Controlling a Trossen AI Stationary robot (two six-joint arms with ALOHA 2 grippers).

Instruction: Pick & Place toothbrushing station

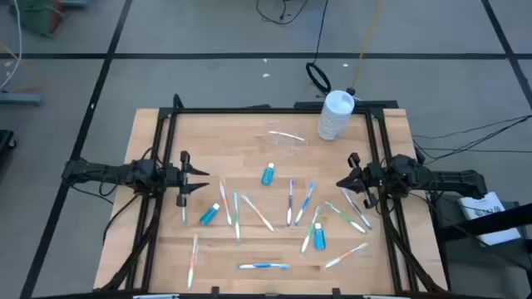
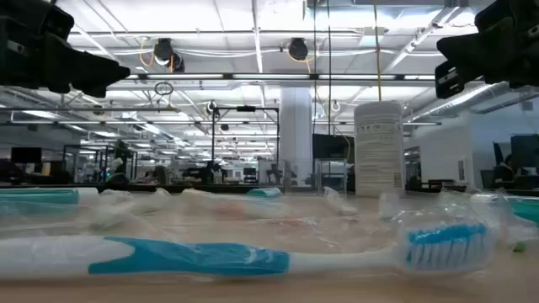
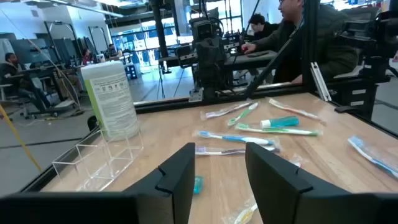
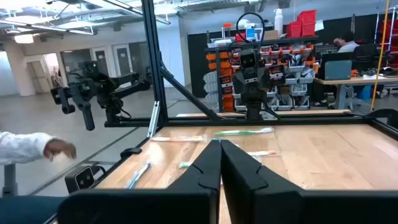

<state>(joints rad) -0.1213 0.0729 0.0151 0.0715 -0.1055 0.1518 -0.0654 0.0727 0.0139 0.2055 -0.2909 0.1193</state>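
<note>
The clear plastic holder [image 1: 285,139] lies on the table toward the far edge, next to a white bottle [image 1: 336,115]; it also shows in the left wrist view [image 3: 99,158]. Several slim toothbrushes [image 1: 290,202] and three blue toothpaste tubes [image 1: 267,174] lie scattered flat over the middle and near part of the table. One teal-handled toothbrush [image 2: 194,257] lies close to the low camera. My left gripper [image 1: 196,178] hovers open over the table's left side, empty. My right gripper [image 1: 342,184] hovers shut over the right side, empty.
The white bottle [image 3: 111,99] stands upright at the far right, close to the holder. A black frame [image 1: 266,110] runs around the table. People sit at desks beyond the table [image 3: 292,31]. A person's hand in a white sleeve [image 4: 37,149] shows beyond the table's near side.
</note>
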